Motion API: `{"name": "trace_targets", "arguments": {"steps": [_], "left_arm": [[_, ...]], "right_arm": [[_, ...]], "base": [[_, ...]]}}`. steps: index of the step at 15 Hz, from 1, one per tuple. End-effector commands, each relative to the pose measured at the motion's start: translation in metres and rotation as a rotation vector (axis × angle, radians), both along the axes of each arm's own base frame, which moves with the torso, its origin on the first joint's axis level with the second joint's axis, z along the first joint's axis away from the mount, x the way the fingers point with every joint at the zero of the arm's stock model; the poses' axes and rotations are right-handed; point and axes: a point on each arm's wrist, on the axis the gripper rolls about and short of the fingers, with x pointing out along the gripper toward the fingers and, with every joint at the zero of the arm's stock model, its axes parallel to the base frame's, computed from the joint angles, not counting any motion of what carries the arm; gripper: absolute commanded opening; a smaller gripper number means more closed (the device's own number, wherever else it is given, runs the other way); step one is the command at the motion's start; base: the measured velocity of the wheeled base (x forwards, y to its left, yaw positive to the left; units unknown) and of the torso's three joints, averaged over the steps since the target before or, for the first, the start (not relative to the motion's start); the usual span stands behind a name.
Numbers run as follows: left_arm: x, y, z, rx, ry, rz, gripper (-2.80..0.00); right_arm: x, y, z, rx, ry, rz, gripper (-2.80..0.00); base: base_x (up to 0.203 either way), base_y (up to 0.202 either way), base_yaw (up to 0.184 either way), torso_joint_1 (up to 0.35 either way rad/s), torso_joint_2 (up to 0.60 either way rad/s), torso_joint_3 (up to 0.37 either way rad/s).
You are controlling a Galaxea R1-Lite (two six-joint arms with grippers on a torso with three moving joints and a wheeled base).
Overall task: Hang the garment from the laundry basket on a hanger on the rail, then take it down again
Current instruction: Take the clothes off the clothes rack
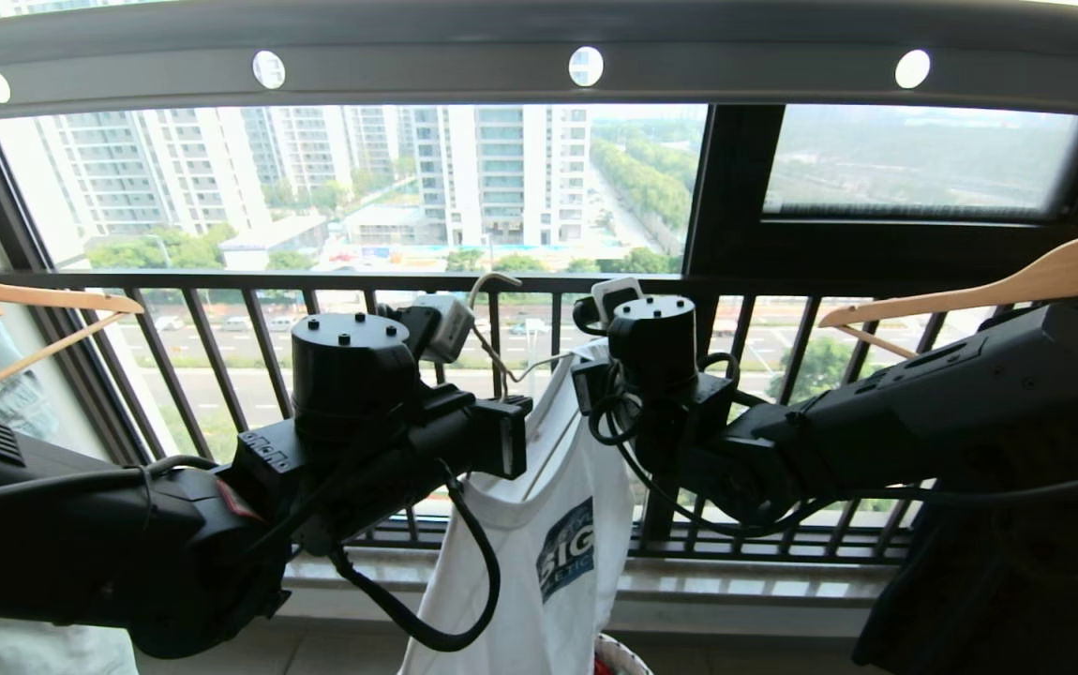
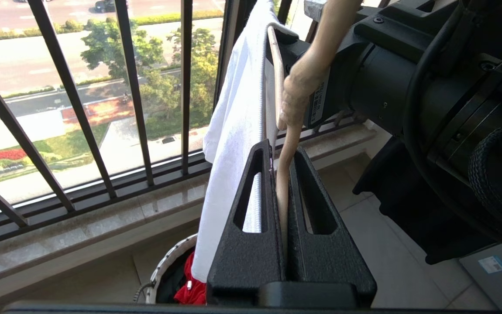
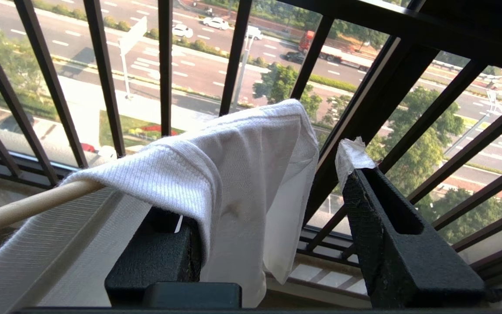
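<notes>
Now left pincer point(image 2: 283, 209) clamps hanger point(image 2: 287, 144); right pincer point(image 3: 273, 235) agape around garment point(image 3: 242, 174).

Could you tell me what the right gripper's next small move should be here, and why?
Probably close the right gripper on the garment shoulder and ease it further along the hanger. Its jaws stand apart with the cloth draped between them, bunched at the hanger's end, while the left gripper is shut on the hanger's neck, steadying it below the rail.
</notes>
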Motion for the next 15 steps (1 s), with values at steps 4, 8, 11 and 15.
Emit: {"name": "trace_targets", "arguments": {"steps": [4,8,11,15], "left_arm": [[0.005,-0.001,0.001,0.004,-0.016,0.068,-2.8],[0.007,-0.002,-0.002,0.012,-0.009,0.071,-2.8],[0.009,-0.003,-0.006,0.02,-0.001,0.072,-2.8],[0.007,-0.002,-0.002,0.011,-0.011,0.072,-2.8]], "right_arm": [[-0.006,-0.004,0.007,-0.011,-0.009,0.0,-2.8],[-0.012,-0.008,0.016,-0.016,0.018,0.023,-2.8],[-0.015,-0.009,0.016,-0.01,0.025,0.06,-2.8],[-0.024,-0.011,0.017,0.064,0.088,0.219,-2.8]], "base": [[0.0,0.0,0.0,0.0,0.0,0.0],[0.0,0.0,0.0,0.0,0.0,0.0],[0.0,0.0,0.0,0.0,0.0,0.0],[0.0,0.0,0.0,0.0,0.0,0.0]]}}
